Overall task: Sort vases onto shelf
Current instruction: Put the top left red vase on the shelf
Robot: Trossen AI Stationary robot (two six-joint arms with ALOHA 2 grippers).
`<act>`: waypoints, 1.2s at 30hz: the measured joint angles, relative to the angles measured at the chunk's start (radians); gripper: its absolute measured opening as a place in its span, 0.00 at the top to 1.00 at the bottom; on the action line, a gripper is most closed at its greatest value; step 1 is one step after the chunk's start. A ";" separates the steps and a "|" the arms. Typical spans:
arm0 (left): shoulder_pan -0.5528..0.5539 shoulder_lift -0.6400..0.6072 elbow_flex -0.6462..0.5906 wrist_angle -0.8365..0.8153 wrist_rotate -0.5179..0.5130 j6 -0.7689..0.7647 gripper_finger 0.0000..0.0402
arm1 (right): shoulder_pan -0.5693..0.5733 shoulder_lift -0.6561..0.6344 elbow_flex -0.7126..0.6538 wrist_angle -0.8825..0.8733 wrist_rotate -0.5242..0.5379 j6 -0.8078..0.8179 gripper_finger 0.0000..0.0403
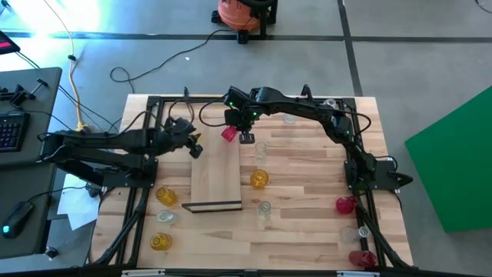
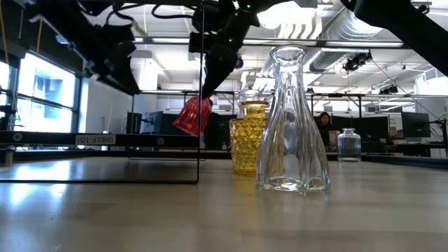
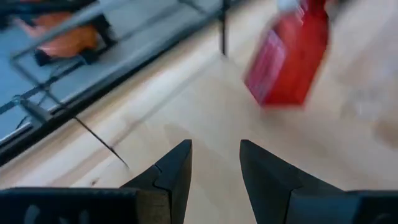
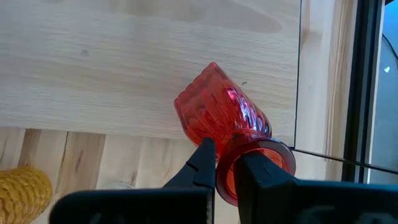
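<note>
Your right gripper (image 4: 227, 165) clenched on red vase (image 4: 224, 124) at rim, hanging above far end of shelf (image 1: 215, 181). Vase tilted, long axis slanted, base down toward board. Rim pinch thin: you risk slip or tip-over on release. Left gripper (image 3: 214, 165) released, empty, just left of shelf.

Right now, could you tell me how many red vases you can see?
3: one red vase held in the right gripper above the shelf's far end, one by the table's right edge, one at its near right corner.
</note>
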 joint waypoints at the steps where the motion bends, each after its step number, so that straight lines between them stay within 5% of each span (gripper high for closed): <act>1: -0.005 -0.008 -0.024 0.046 -0.024 -0.018 0.68 | -0.001 0.000 0.000 0.000 0.000 0.007 0.99; 16: -0.006 0.001 -0.379 0.683 0.039 -0.240 0.68 | -0.002 0.000 0.000 0.000 -0.042 0.038 0.99; 21: 0.013 0.033 -0.382 0.774 0.061 -0.202 0.69 | -0.003 0.000 0.000 0.000 -0.046 0.039 0.99; 36: 0.144 0.335 -0.302 1.008 0.340 -0.137 0.69 | -0.032 0.000 0.000 0.025 -0.045 0.055 0.99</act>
